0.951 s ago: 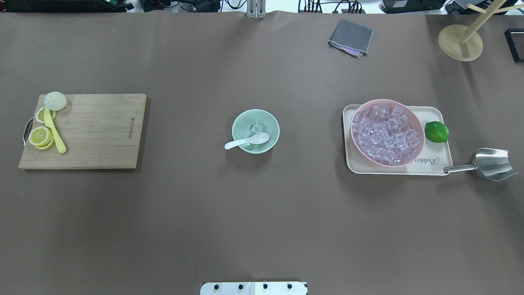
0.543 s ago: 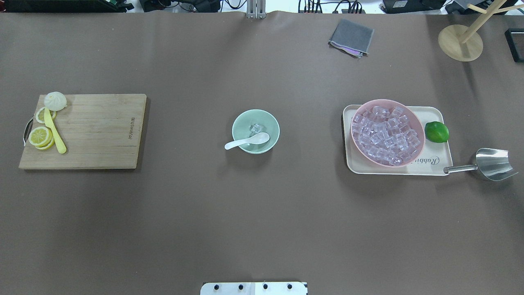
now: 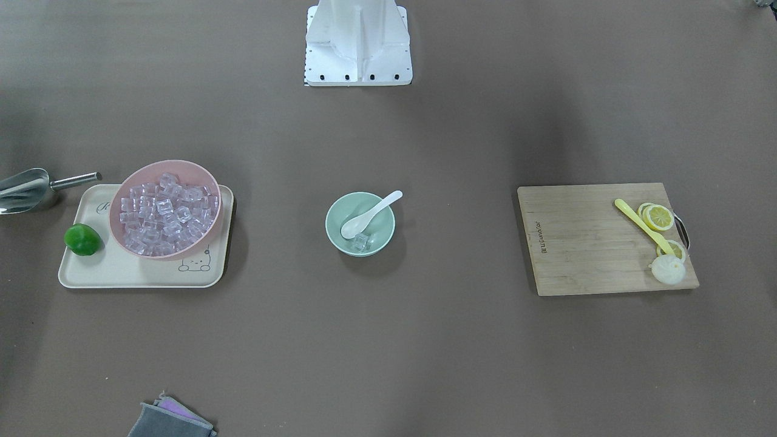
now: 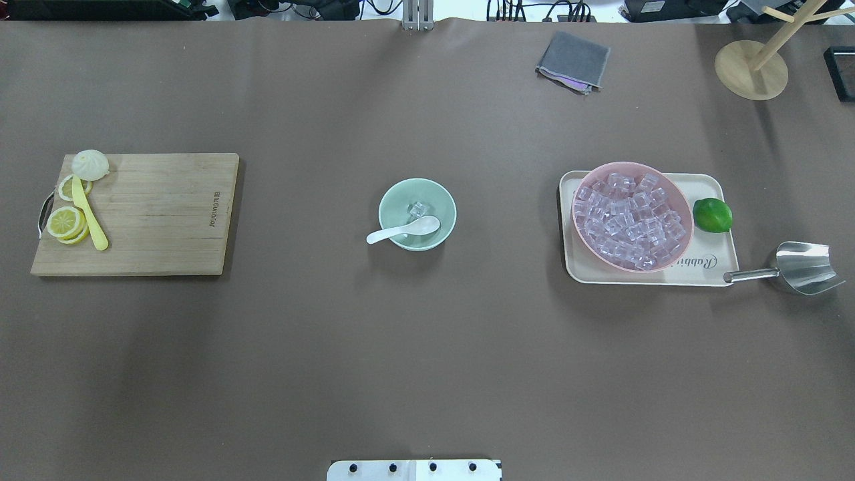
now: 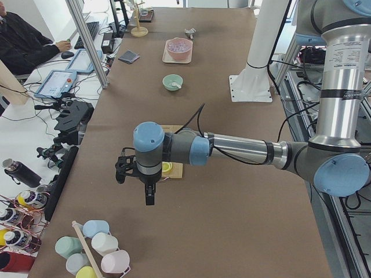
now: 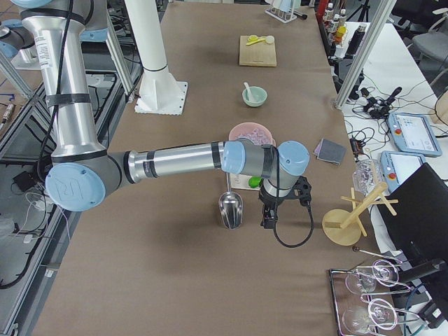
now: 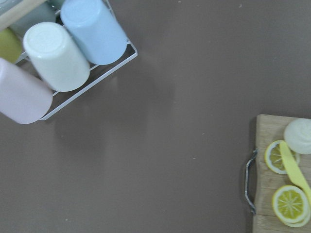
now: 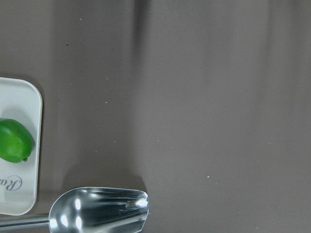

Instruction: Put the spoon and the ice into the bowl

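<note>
The mint-green bowl [image 4: 442, 200] stands at the table's middle, also in the front-facing view [image 3: 380, 234]. The white spoon [image 4: 403, 230] lies with its scoop inside the bowl and its handle over the rim. A clear ice cube [image 4: 417, 210] sits in the bowl beside the scoop. Both grippers show only in the side views. My left gripper [image 5: 149, 197] hangs over bare table beyond the cutting board, far from the bowl. My right gripper [image 6: 269, 218] hangs beside the metal scoop [image 6: 232, 208]. I cannot tell whether either is open or shut.
A pink bowl [image 4: 632, 165] full of ice cubes and a lime [image 4: 712, 215] sit on a cream tray [image 4: 708, 267]. The cutting board [image 4: 160, 214] carries lemon slices and a yellow knife. A grey cloth [image 4: 573, 60] and a wooden stand [image 4: 751, 69] lie far right. A cup rack [image 7: 53, 56] shows below the left wrist.
</note>
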Controlling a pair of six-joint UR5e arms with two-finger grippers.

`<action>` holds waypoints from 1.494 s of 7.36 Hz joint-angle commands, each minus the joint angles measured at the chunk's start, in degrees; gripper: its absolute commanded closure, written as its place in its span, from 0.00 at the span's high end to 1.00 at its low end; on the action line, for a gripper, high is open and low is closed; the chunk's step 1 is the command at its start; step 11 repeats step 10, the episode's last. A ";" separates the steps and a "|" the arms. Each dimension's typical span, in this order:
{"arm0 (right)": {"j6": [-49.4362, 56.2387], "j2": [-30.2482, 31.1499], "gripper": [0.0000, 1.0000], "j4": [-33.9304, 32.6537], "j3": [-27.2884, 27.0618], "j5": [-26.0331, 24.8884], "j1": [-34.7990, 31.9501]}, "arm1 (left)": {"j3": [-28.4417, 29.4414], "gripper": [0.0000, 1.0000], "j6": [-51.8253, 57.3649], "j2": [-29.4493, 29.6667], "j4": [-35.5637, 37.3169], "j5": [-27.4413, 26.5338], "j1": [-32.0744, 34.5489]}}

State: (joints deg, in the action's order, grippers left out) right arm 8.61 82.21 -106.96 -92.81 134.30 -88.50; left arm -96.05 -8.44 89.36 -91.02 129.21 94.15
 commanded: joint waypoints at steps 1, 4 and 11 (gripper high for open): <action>-0.26 -0.03 1.00 -0.01 0.09 0.17 -0.01 | 0.60 0.98 -0.35 -1.29 -2.15 -1.42 -0.11; -0.26 0.32 1.00 -0.01 -0.17 0.61 -0.01 | 0.26 0.98 -0.44 -0.24 -2.15 -1.16 -0.20; -0.26 0.93 1.00 -0.01 -0.09 0.43 -0.01 | 0.52 0.98 -0.18 0.29 -2.41 -1.24 -0.29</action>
